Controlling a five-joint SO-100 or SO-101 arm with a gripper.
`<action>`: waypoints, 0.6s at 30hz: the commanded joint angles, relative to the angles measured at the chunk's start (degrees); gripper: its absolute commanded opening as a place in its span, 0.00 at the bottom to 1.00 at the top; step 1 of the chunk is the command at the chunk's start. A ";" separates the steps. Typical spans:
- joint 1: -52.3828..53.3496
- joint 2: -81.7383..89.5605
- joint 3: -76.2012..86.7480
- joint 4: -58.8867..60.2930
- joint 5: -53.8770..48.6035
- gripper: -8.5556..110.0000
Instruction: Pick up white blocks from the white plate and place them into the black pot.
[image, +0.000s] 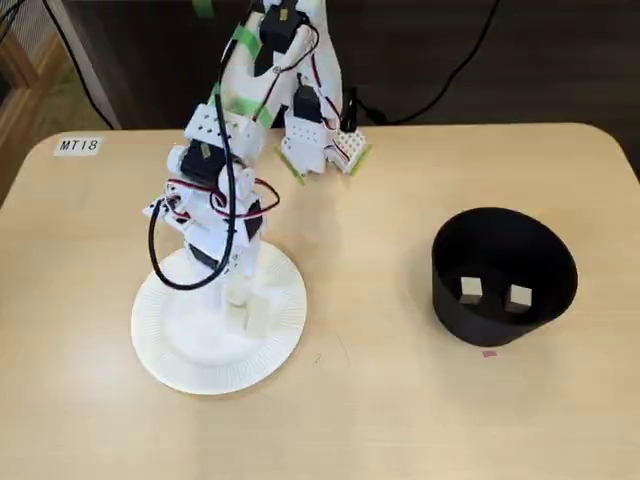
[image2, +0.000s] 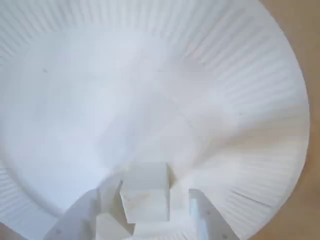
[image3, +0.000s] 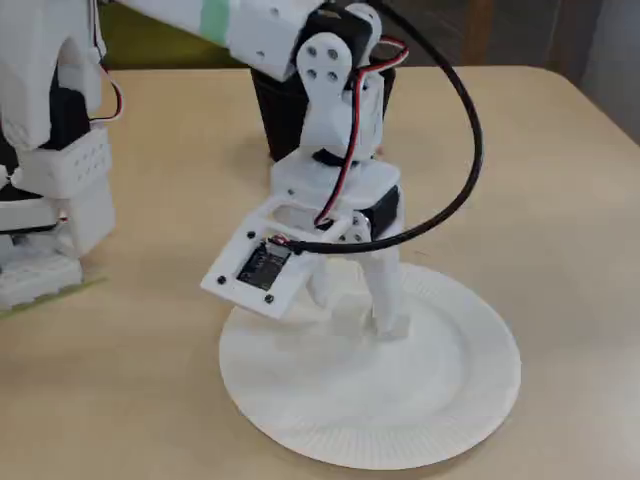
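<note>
Right now I see the white plate (image: 180, 350) at the left in a fixed view, the black pot (image: 503, 262) well right, and my gripper (image2: 145, 212) closing around one white block (image2: 145, 197) on the plate.

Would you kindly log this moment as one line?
tool: down on round white paper plate | small cream cube: between its fingers | matte black cylindrical pot: two cubes inside

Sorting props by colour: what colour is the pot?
Matte black pot, clearest in a fixed view.
</note>
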 joint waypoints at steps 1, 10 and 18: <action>-0.26 -0.26 -0.18 -1.85 0.62 0.27; -0.62 -3.96 0.44 -9.84 3.96 0.12; 1.32 -1.41 0.44 -13.71 2.46 0.05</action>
